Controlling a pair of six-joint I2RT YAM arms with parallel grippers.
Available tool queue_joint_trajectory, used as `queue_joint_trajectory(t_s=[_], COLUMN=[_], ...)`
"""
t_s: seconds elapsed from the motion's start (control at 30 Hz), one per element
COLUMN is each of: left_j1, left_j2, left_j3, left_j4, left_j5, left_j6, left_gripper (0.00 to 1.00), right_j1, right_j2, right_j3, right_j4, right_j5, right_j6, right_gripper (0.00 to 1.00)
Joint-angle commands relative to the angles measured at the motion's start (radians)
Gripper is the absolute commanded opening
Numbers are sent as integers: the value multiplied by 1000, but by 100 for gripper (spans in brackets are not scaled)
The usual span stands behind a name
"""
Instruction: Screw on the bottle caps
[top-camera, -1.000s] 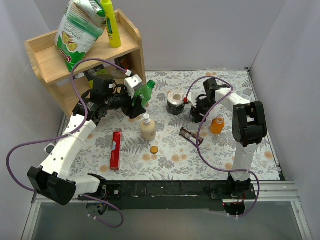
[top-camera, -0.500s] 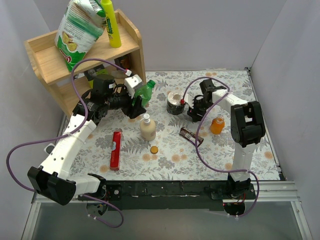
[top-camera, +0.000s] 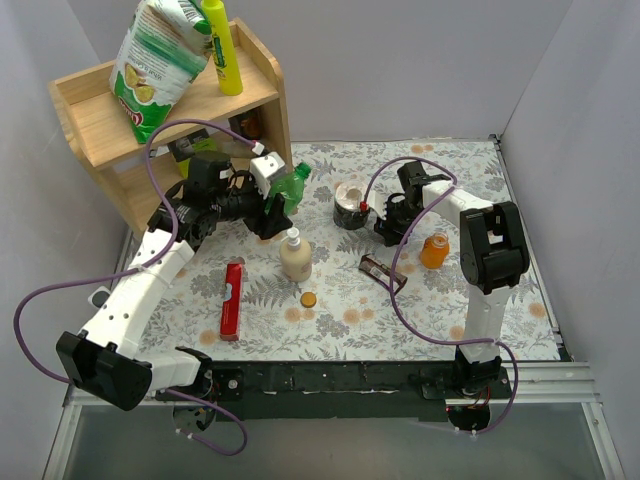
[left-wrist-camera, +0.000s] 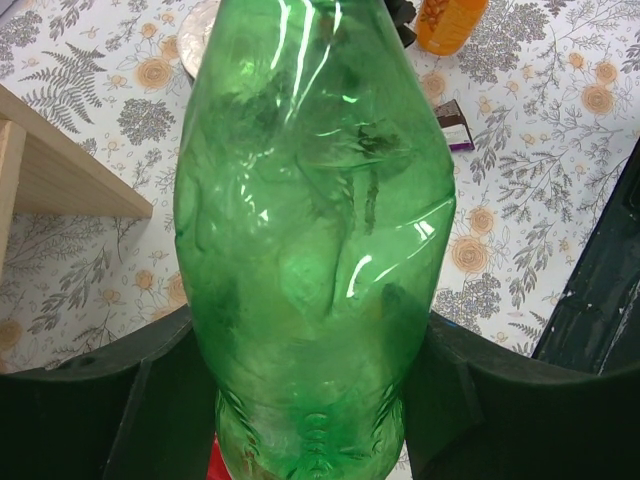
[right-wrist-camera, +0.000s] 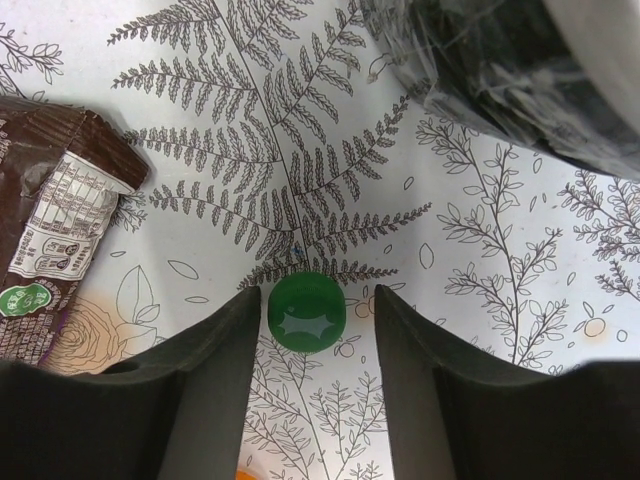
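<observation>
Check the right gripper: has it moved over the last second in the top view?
Yes, slightly. The right gripper has edged left, away from the orange bottle and toward the dark round container.

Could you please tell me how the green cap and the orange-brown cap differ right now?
The green cap is dark green; the orange-brown cap is amber. The green cap lies between the open fingers of the right gripper, while the orange-brown cap lies alone beside the cream bottle, with no gripper near it. Both lie flat on the floral cloth, off any bottle.
</observation>
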Motion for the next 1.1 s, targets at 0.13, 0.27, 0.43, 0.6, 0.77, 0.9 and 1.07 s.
queue_joint_trajectory(t_s=[0.13,0.27,0.43,0.6,0.77,0.9,1.07], left_j1=[5,5,5,-5,-12,-23,-103], left_j2=[-12,-8,-6,-19,-40,-72,-124], left_j3=[-22,-39,-62,-106,-175,-266,-373], left_j4=[20,22,48,79,89,208,306], left_j5=[20,47,79,115,196,253,234], left_j6=[15,44,52,76,204,228,306], left_gripper=[0,0,0,0,0,0,0], right_j1=[1,1,1,-6,4,74,218], right_j2=[15,11,0,-81,-362,-521,-670], right_j3=[3,-2,12,69,118,233,282], right_j4=[-10,-30,-54,-193,-372,-456,-432], right_j5=[37,42,39,2,-191,-315,-339], right_j6=[-7,-11,-13,0,30,114,133], right_gripper=[52,48,37,31,31,31,31])
